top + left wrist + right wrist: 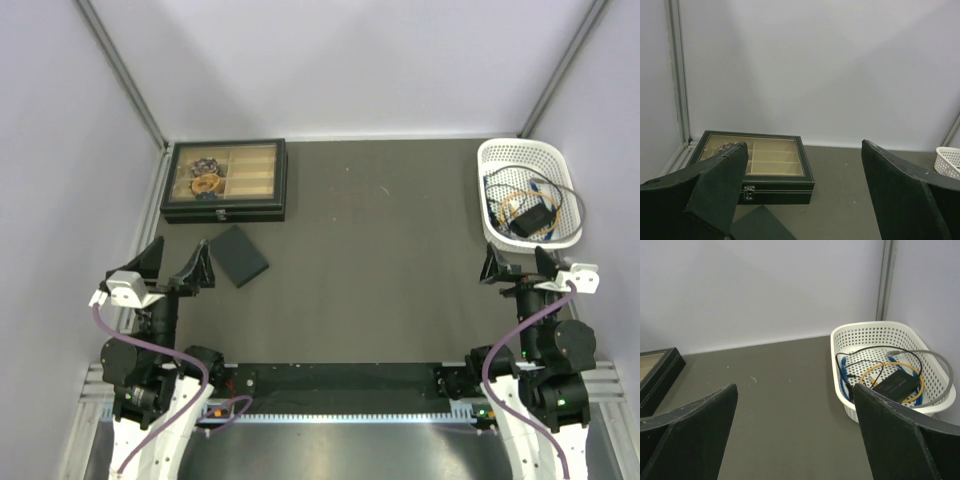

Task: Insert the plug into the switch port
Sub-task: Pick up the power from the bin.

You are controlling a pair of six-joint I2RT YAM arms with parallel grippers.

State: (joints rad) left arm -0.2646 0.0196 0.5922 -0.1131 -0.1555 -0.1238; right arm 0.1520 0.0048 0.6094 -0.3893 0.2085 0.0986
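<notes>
Currently both arms are sitting at the near edge of the counter (380, 260), well apart from each other. The left claw (175, 266) is hanging at the near left with its jaws standing wide, released and gripping nothing. The right claw (520, 265) is hanging at the near right, likewise spread wide with nothing between its fingers. The dark grey box (240, 255) is lying flat on the counter just to the right of the left claw, turned so that one corner is pointing toward the near edge. In the left wrist view only a corner of it is showing, at the bottom of the frame. The switch port on its edge is too small to make out in any view. Just beyond the box, the black compartment case (225, 212) is sitting in the far left corner, its clear top showing tan compartments and a few small items in the leftmost ones. At the far right, just beyond the right claw, a white perforated basket (500, 150) is standing against the wall. It is holding a tangle of cables (940, 360) in blue, yellow, grey and black, with a black power brick (897, 382) lying among them. Which cable end is carrying the plug cannot be told.
</notes>
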